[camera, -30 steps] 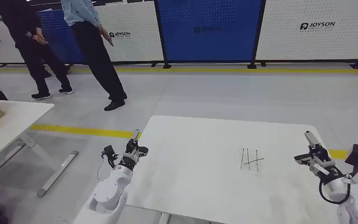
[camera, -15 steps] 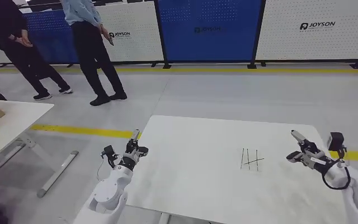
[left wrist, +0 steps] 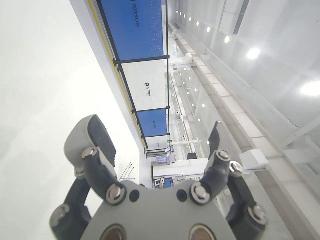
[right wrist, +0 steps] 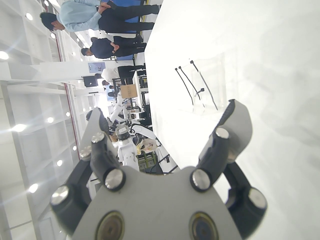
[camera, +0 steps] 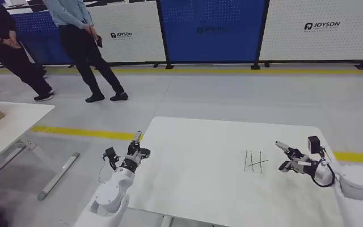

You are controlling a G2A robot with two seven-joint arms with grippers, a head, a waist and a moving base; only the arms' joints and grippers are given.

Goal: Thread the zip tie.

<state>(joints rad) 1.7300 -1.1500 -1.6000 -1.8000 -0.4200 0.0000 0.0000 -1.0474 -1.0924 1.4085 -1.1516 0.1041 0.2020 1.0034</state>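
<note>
With jaws apart on our left gripper (left wrist: 156,126) and right gripper (camera: 279,155), we are risking the thin, flat zip ties (camera: 253,162) ahead of the right jaws slipping away.

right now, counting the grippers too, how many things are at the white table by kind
zip ties: 4, all black, three side by side and one lying across
grippers: 2, the left gripper and the right gripper, both open and empty
total: 6
</note>
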